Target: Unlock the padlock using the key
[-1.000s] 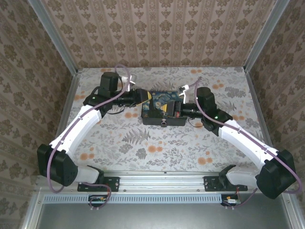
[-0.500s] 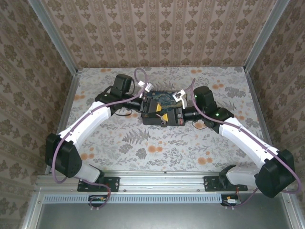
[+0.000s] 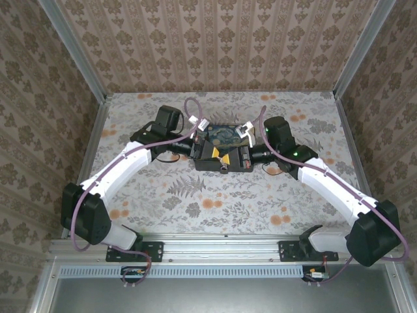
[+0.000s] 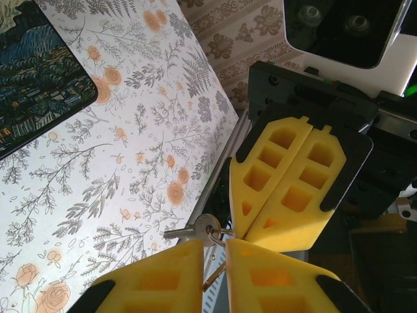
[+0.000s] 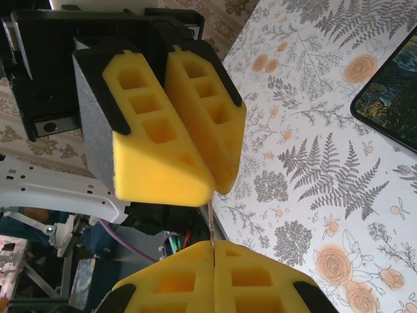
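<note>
1. Top view: left gripper (image 3: 218,154) and right gripper (image 3: 236,156) meet tip to tip above the near edge of the box (image 3: 221,135); open table (image 3: 195,195) lies around it.
2. Left wrist: the key (image 4: 213,276) lies in the left jaws' narrow gap; I cannot tell whether they pinch it.
3. Right wrist: right jaws are clenched on the key.

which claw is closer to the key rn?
Right, barely. The right claw is shut on the key at its tips; the left claw meets it tip to tip, jaws almost together around the key's other end, grip unclear.
</note>
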